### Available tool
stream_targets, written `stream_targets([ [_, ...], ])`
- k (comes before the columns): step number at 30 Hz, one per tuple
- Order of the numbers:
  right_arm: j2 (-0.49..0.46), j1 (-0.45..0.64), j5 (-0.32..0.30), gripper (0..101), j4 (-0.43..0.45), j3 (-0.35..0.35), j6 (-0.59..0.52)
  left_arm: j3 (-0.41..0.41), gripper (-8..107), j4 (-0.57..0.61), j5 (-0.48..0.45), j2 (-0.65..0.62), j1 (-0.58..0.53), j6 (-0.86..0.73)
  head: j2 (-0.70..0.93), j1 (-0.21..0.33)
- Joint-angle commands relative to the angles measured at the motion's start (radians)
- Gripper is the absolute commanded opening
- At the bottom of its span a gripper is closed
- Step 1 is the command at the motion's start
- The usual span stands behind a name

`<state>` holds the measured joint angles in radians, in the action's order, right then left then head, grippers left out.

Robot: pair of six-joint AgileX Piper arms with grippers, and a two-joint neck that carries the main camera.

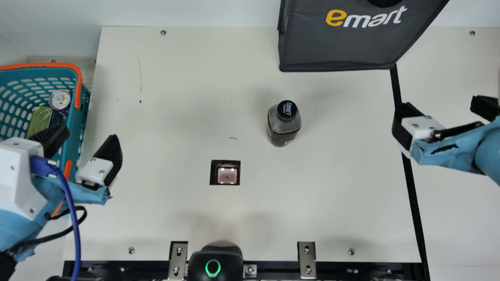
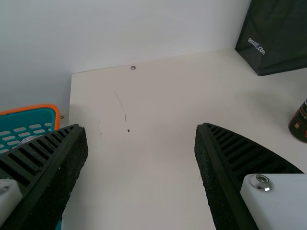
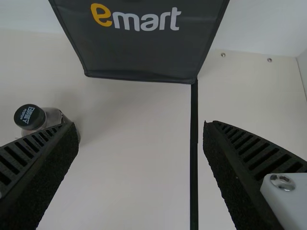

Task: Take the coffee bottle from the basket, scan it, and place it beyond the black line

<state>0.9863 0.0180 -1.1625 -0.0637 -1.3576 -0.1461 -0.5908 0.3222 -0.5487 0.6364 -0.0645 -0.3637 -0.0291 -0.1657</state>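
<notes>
In the main view you have one coffee bottle (image 1: 284, 125) upright on one table (image 1: 175, 117), short of one black line (image 1: 412, 195); one can (image 1: 60, 100) and one tin (image 1: 40, 120) in one basket (image 1: 83, 103); one scanner (image 1: 227, 175); one bag (image 1: 336, 45). Your left gripper (image 1: 89, 133) and right gripper (image 1: 441, 104) both gape. Your left wrist view gives the bottle's side; your right, its cap (image 3: 29, 117) and two screws (image 3: 223, 54) past the line.

Backed by a white wall (image 1: 195, 13) along the top of the frame; lit softly across the cream table (image 1: 332, 210) spreading below.
</notes>
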Motion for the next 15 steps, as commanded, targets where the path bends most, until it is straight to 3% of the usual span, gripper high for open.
stream_targets([
  [1, 0.015, 0.005, 0.006, 91, -0.006, -0.005, -0.011, 0.0, 90, 0.0, 0.0, 0.0, 0.0, 0.0, 0.002, 0.027],
  [15, 0.074, -0.022, 0.069, 91, 0.013, 0.003, -0.017, 0.0, 90, 0.0, 0.0, 0.0, 0.0, 0.0, 0.002, 0.027],
])
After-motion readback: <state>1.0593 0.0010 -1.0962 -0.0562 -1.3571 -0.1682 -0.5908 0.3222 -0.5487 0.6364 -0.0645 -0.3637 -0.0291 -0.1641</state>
